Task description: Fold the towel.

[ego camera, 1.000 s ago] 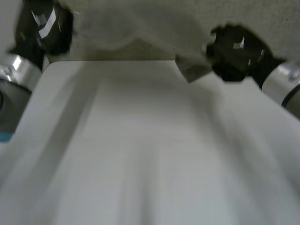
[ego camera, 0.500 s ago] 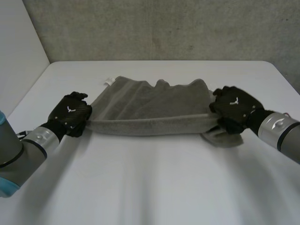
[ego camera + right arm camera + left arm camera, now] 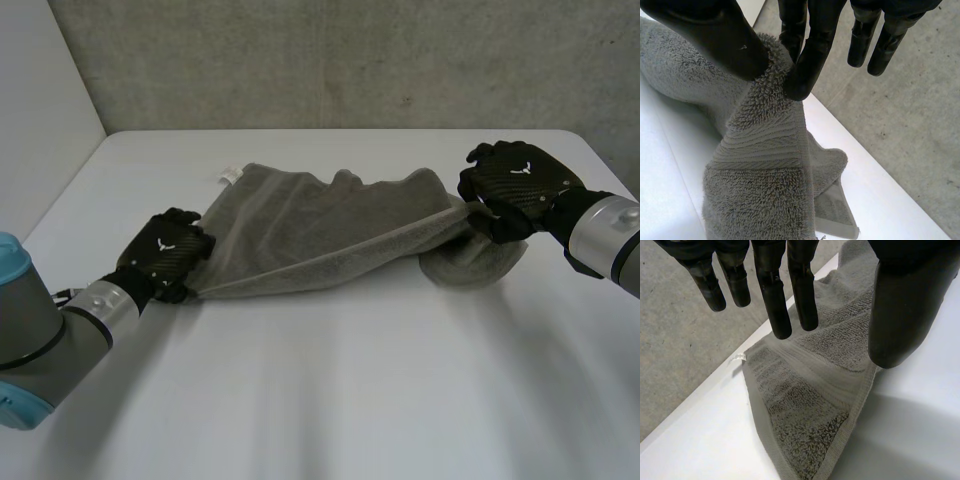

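A grey towel [image 3: 330, 225] lies loosely doubled across the far half of the white table [image 3: 350, 390], with a small white tag [image 3: 229, 177] at its far left corner. My left hand [image 3: 165, 252] rests at the towel's near left corner. In the left wrist view its fingers [image 3: 775, 295] are straight and spread from the thumb, and the towel corner [image 3: 805, 405] lies free beneath them. My right hand [image 3: 515, 185] holds the towel's right end a little above the table. The right wrist view has its thumb [image 3: 715, 35] and a finger pinching a towel edge [image 3: 760, 175], and the cloth hangs bunched below.
A concrete wall [image 3: 350, 60] runs behind the table's far edge and a pale panel [image 3: 40, 110] stands at the left. The table's near half is bare white surface. The towel tag [image 3: 738, 357] lies close to the far edge.
The towel came down from in front of the camera onto the table. My left hand has since straightened its fingers and released its corner. My right hand has lowered its end toward the table.
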Controlling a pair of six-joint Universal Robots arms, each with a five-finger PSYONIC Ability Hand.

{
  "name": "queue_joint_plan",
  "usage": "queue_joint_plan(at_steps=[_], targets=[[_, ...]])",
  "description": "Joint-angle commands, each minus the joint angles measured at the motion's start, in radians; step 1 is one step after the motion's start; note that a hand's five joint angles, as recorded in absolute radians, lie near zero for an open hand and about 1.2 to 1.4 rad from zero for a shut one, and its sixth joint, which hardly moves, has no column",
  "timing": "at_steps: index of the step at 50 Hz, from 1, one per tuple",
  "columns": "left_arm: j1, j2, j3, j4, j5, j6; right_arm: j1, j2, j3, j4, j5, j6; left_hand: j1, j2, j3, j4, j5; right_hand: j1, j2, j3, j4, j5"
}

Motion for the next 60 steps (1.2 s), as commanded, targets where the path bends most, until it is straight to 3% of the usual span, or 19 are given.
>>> queue_joint_plan(at_steps=[1,10,20,25,27,32,37,44,46,53,54,55,56,57,60], targets=[[-0.002,-0.004,-0.004,-0.003,0.000,0.000,-0.013,0.018,-0.019,0.026,0.005,0.014,-0.039,-0.039,-0.049,-0.055,-0.012,0.096,0.053,-0.041,-0.067,0.049],[-0.014,-0.004,-0.035,-0.007,0.000,-0.002,-0.016,0.064,-0.082,0.055,0.074,0.084,-0.039,-0.039,-0.049,-0.055,-0.012,0.096,0.053,-0.041,-0.067,0.049],[-0.022,-0.007,-0.030,0.001,0.000,0.000,-0.028,0.081,-0.117,0.058,0.092,0.114,-0.010,-0.009,-0.049,-0.055,0.017,0.096,0.053,-0.041,-0.067,0.049],[-0.022,-0.059,0.002,0.015,-0.003,0.012,-0.072,0.077,-0.117,0.069,0.086,0.112,0.307,0.308,-0.049,-0.055,0.334,0.096,0.053,-0.041,-0.067,0.049],[-0.022,-0.096,0.054,0.010,-0.050,0.009,-0.086,0.077,-0.117,0.077,0.080,0.112,0.689,0.690,-0.049,-0.055,0.716,0.096,0.053,-0.041,-0.067,0.049],[-0.016,-0.090,0.096,0.006,-0.170,-0.002,-0.112,0.077,-0.105,0.126,0.072,0.094,0.691,0.692,-0.049,-0.055,0.719,0.096,0.053,-0.041,-0.067,0.049],[-0.008,0.020,0.085,0.003,-0.206,-0.015,-0.111,0.098,-0.044,0.230,0.043,-0.032,0.691,0.692,-0.049,-0.055,0.719,0.096,0.053,-0.041,-0.067,0.049],[-0.020,0.163,0.054,-0.068,-0.193,-0.072,-0.102,0.109,0.033,0.308,0.032,-0.178,0.691,0.692,-0.049,-0.055,0.719,0.096,0.053,-0.041,-0.067,0.049],[-0.008,0.231,0.045,-0.146,-0.138,-0.081,-0.103,0.109,0.046,0.333,0.022,-0.202,0.691,0.692,-0.049,-0.055,0.719,0.096,0.053,-0.041,-0.067,0.049],[0.017,0.242,0.037,-0.277,0.011,-0.084,-0.106,0.068,0.035,0.327,0.005,-0.173,0.691,0.692,-0.049,-0.055,0.719,0.096,0.053,-0.041,-0.067,0.049],[0.018,0.239,0.033,-0.289,0.032,-0.087,-0.106,0.068,0.035,0.327,0.005,-0.173,0.465,0.466,-0.049,-0.055,0.492,0.096,0.053,-0.041,-0.067,0.049],[0.018,0.239,0.033,-0.289,0.032,-0.087,-0.103,0.068,0.012,0.319,0.005,-0.144,0.463,0.464,-0.049,-0.055,0.490,0.096,0.053,-0.041,-0.067,0.049],[0.006,0.234,0.030,-0.293,0.040,-0.087,-0.102,0.069,-0.018,0.306,0.005,-0.099,-0.023,-0.022,-0.049,-0.055,0.005,0.096,0.053,-0.041,-0.067,0.049],[-0.002,0.222,0.027,-0.292,0.040,-0.084,-0.102,0.069,-0.019,0.305,0.005,-0.098,-0.231,-0.230,-0.049,-0.055,-0.204,0.096,0.053,-0.041,-0.067,0.049],[-0.023,0.167,0.030,-0.283,0.040,-0.087,-0.102,0.069,-0.077,0.256,0.008,0.025,-0.251,-0.250,-0.049,-0.055,-0.223,0.096,0.053,-0.041,-0.067,0.049]])
